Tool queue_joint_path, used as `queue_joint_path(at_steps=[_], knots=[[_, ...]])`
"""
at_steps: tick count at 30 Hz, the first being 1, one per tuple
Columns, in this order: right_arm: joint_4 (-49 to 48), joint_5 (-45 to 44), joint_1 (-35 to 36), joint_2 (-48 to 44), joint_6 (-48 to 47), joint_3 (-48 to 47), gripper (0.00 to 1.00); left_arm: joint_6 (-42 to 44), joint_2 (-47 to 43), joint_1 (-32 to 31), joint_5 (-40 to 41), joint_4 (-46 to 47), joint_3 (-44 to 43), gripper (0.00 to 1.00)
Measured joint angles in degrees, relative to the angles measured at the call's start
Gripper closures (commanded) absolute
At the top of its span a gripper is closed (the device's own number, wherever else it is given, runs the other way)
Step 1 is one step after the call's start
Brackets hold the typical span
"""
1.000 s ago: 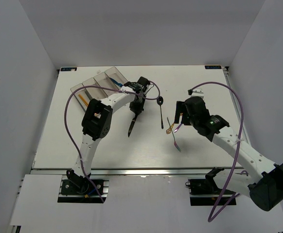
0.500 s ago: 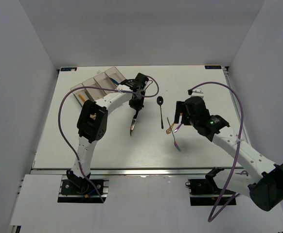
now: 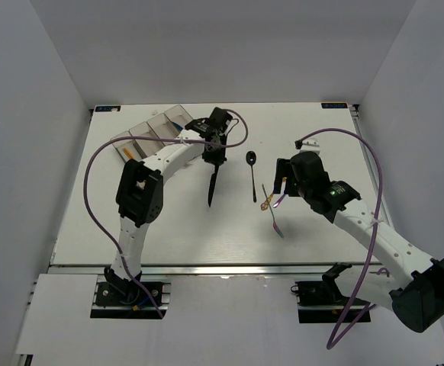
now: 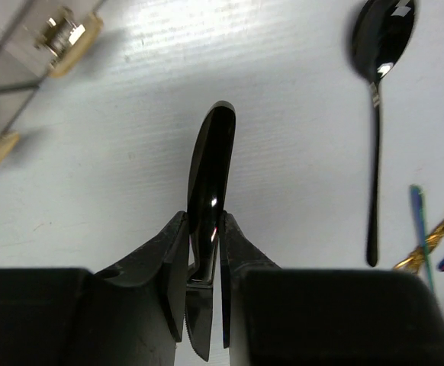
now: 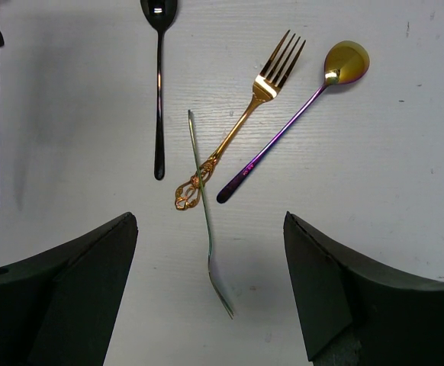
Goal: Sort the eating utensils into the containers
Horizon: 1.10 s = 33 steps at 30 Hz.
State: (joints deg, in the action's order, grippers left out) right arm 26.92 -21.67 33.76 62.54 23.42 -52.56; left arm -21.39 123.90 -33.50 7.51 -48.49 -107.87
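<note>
Black knife [image 4: 210, 168] is between the fingers of the left gripper [image 4: 204, 229], which is closed narrowly on it near the place where the handle meets the serrated blade, and the rounded handle end sticks out past the fingertips. From the top view we see the knife pointing with its blade toward the arm bases, just beside the containers [image 3: 152, 130] at the far left of the table [image 3: 321, 229]. We cannot tell if its tip touches the table. The black spoon [image 3: 252, 177] lies flat near the knife, to its right. The right gripper [image 5: 209, 229] is spread wide and holds nothing; it hangs above a gold fork [image 5: 245, 114], a purple-gold spoon [image 5: 283, 130] and a thin greenish utensil [image 5: 209, 236] that crosses the fork's handle
</note>
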Motion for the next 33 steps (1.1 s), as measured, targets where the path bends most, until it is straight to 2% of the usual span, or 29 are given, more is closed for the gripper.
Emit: queue_joint_path(at_steps=[6,12,18,27,33], knots=[[0.0,-0.04,0.0,-0.13,-0.09,0.0,0.18,-3.23,-0.17,0.61,2.01,-1.68,-9.44,1.0],[0.02,-0.26,0.0,-0.63,-0.2,0.0,0.18,-7.32,-0.17,4.9,3.19,-1.29,-16.24,1.0],[0.02,-0.48,0.0,-0.66,-0.59,0.0,0.18,-10.78,-0.17,11.63,4.28,2.43,-17.09,1.0],[0.0,-0.09,0.0,-0.46,-1.18,0.0,0.18,-15.21,0.31,21.84,4.44,13.11,-17.51,1.0],[-0.07,0.48,0.0,0.57,-1.44,0.0,0.18,-17.59,3.45,24.35,3.06,21.16,-18.69,1.0]])
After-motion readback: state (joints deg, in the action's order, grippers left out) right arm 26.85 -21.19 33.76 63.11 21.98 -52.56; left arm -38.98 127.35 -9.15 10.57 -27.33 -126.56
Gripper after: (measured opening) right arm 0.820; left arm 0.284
